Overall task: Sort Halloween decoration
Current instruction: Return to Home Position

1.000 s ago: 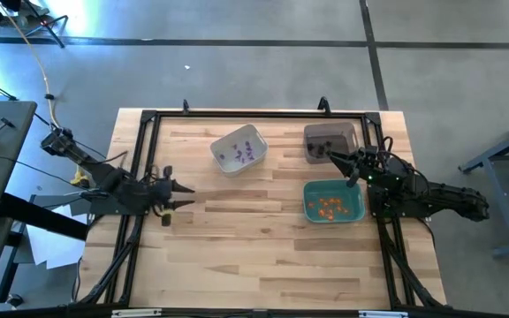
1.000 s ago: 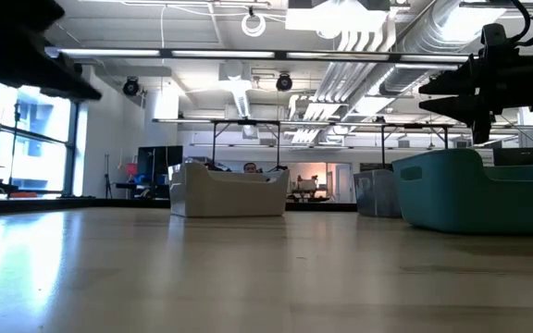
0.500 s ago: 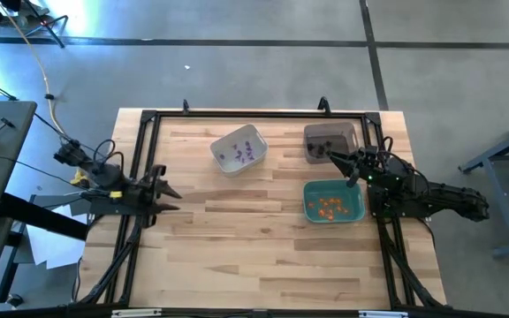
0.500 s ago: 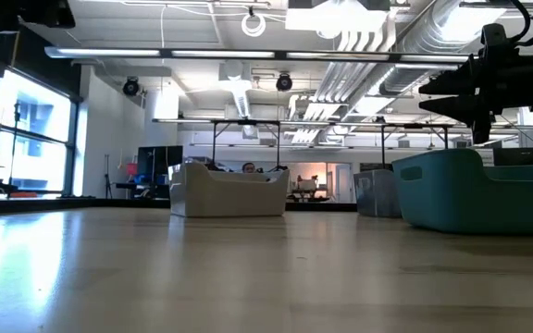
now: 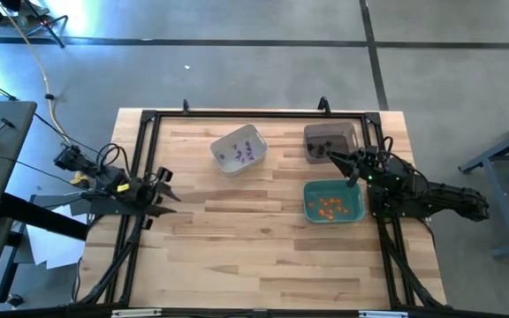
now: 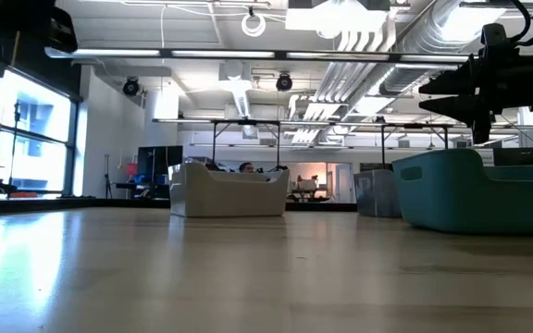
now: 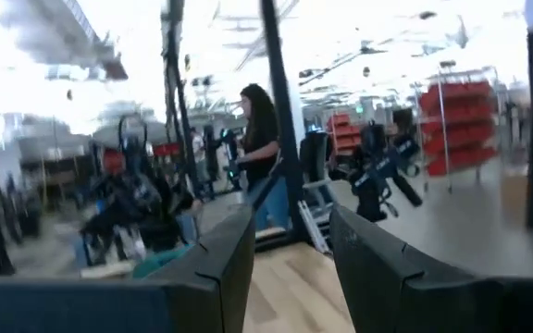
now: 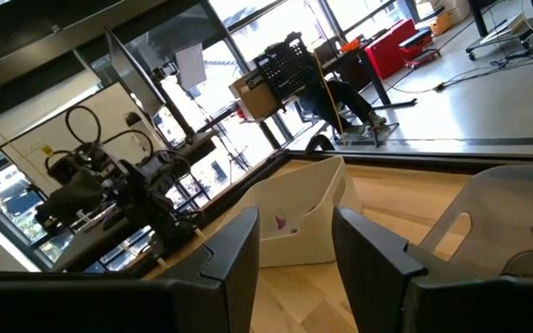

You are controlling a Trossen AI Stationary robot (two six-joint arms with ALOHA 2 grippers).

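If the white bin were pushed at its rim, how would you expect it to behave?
The white bin would probably slide easily: holding only tiny purple trinkets, it looks light on the smooth table. Wide and low, it seems unlikely to tip. Its thin-looking walls might flex slightly.

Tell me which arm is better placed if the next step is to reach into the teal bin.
Right. The right hand hovers open over the gap between the teal bin and the dark bin. The left hand is at the left edge of the table, far from that bin.
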